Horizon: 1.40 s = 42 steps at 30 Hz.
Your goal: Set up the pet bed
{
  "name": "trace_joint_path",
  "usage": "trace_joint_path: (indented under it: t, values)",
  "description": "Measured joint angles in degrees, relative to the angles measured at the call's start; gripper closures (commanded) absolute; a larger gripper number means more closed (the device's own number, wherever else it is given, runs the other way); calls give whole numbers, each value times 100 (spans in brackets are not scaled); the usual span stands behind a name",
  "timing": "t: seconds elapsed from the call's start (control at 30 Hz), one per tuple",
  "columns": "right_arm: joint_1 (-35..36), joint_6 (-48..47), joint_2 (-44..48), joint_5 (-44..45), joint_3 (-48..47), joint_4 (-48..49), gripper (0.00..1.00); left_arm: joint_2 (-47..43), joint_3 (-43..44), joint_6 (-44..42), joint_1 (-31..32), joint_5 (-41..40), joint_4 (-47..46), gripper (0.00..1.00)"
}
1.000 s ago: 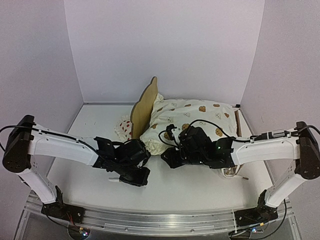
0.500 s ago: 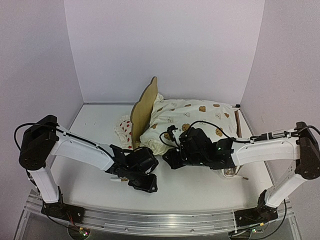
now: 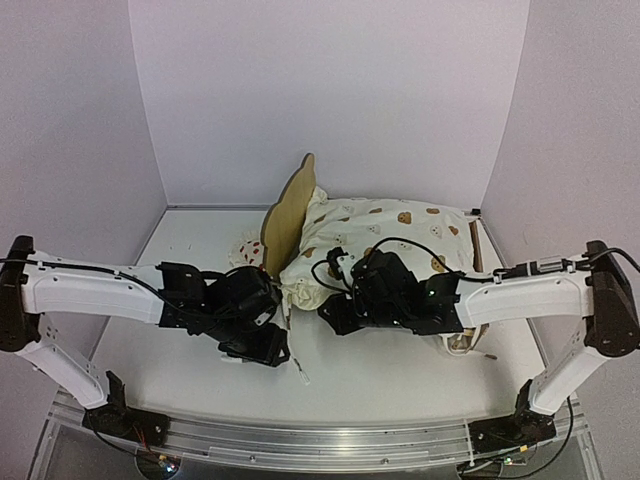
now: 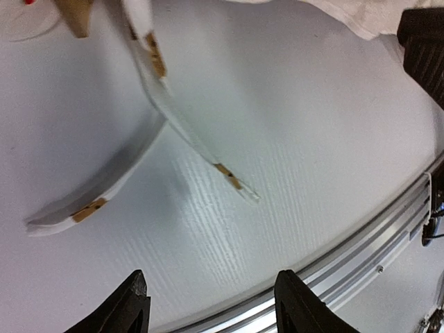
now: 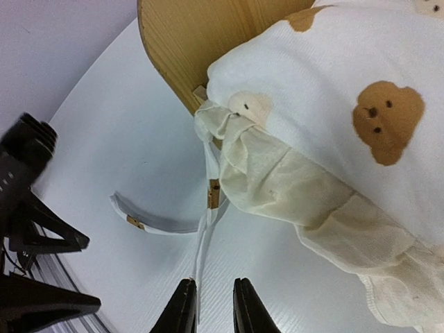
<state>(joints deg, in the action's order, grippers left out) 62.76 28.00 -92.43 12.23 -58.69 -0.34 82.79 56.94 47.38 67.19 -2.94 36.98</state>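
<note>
The pet bed stands at the back, its plywood bear-ear headboard (image 3: 288, 212) (image 5: 208, 41) upright at its left end. A cream bear-print cushion (image 3: 385, 235) (image 5: 333, 104) fills the bed and bulges over the near side. Two white ties with tan tabs hang from its corner onto the table: a straight tie (image 4: 187, 132) (image 5: 206, 232) (image 3: 295, 355) and a curved tie (image 4: 97, 198) (image 5: 152, 223). My left gripper (image 3: 268, 345) (image 4: 211, 302) is open above bare table, just short of the ties. My right gripper (image 3: 335, 315) (image 5: 214, 302) is open by a narrow gap, with the straight tie running along its left finger (image 5: 182, 305).
A small strawberry-print pillow (image 3: 246, 250) lies behind the headboard on the left. The bed's right side rail (image 3: 476, 245) runs near the right wall. The metal rail (image 4: 374, 243) marks the table's near edge. A small pale object (image 3: 460, 345) lies under the right forearm.
My left gripper went from shut to open and let go of a tie, which now lies on the table. The left arm pulled back to the left. The right arm barely moved.
</note>
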Motion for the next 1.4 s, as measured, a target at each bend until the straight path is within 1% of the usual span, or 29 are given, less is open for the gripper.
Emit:
trace_joint_path:
  t: [0.13,0.3,0.4,0.57,0.87,1.07,1.13,1.23,1.4]
  values:
    - [0,-1,-464,-255,-324,-3,75,-260,-167,328,-75,-586,448,41]
    - [0,25,-1083,-549,-821,-18,69,-402,-736,692,-360,-964,659,49]
    - [0,34,-1421,-666,-1087,-13,68,-420,-1028,832,-508,-1044,596,53]
    - [0,29,-1814,-732,-1400,-19,65,-440,-1405,889,-645,-1062,280,55]
    - [0,-98,-2090,-566,-1690,-101,65,-121,-1435,909,-768,-1084,-227,55]
    - [0,-183,-2228,-438,-1776,-133,65,47,-1446,940,-844,-1080,-452,46]
    - [0,-223,-2286,-396,-1794,-144,65,121,-1446,971,-849,-1076,-490,46]
    - [0,-270,-2370,-323,-1837,-168,65,244,-1446,1005,-849,-1075,-559,48]
    - [0,-374,-2450,-191,-1921,-211,65,483,-1446,1107,-849,-1072,-660,58]
